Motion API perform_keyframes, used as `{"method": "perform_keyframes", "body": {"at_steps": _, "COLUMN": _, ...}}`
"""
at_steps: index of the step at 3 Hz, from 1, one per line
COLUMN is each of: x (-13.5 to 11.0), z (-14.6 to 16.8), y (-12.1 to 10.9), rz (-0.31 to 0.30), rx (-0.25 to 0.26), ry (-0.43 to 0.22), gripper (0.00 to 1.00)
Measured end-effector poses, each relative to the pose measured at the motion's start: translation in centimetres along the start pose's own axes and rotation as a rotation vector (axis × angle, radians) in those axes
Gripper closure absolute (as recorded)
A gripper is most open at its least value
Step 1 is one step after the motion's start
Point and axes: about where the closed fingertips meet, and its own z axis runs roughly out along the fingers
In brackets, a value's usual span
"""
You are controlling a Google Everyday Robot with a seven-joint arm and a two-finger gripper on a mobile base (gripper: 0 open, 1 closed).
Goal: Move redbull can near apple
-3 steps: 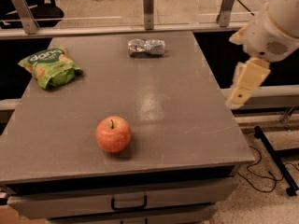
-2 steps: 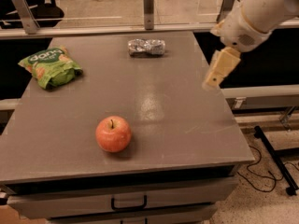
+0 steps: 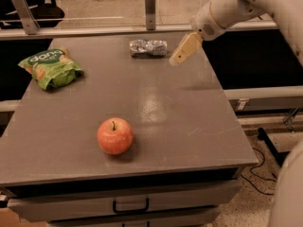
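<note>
The redbull can (image 3: pixel 148 48) lies on its side at the far middle of the grey table (image 3: pixel 189 112), silver and crumpled-looking. The apple (image 3: pixel 114 135), red-orange with a dark stem, sits near the table's front, left of centre. My gripper (image 3: pixel 181 54) hangs above the table's far right part, just right of the can and apart from it, with its tan fingers pointing down and left. It holds nothing.
A green chip bag (image 3: pixel 51 67) lies at the table's far left. Metal posts (image 3: pixel 150 6) and a rail run behind the table. A drawer with a handle (image 3: pixel 130 205) is under the front edge. Cables lie on the floor at the right.
My arm has swung left and further back, from beyond the table's right edge to a spot just right of the can. The can, apple and bag have not moved.
</note>
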Motion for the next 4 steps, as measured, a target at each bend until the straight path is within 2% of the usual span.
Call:
{"method": "perform_keyframes", "body": {"at_steps": 1, "x": -1.7, "z": 4.7, "y": -2.4, "rz": 0.077, "rx": 0.019, "ry": -0.064, "gripper": 0.0}}
{"method": "perform_keyframes", "body": {"at_steps": 2, "x": -2.8, "z": 8.5, "y": -3.7, "rz": 0.142, "rx": 0.031, "ry": -0.099, "gripper": 0.0}}
{"method": "perform_keyframes", "body": {"at_steps": 3, "x": -3.6, "z": 11.3, "y": -4.0, "rz": 0.181, "rx": 0.015, "ry": -0.105, "gripper": 0.18}}
{"method": "perform_keyframes", "body": {"at_steps": 4, "x": -3.5, "z": 12.9, "y": -3.6, "rz": 0.195, "rx": -0.006, "ry": -0.095, "gripper": 0.41}}
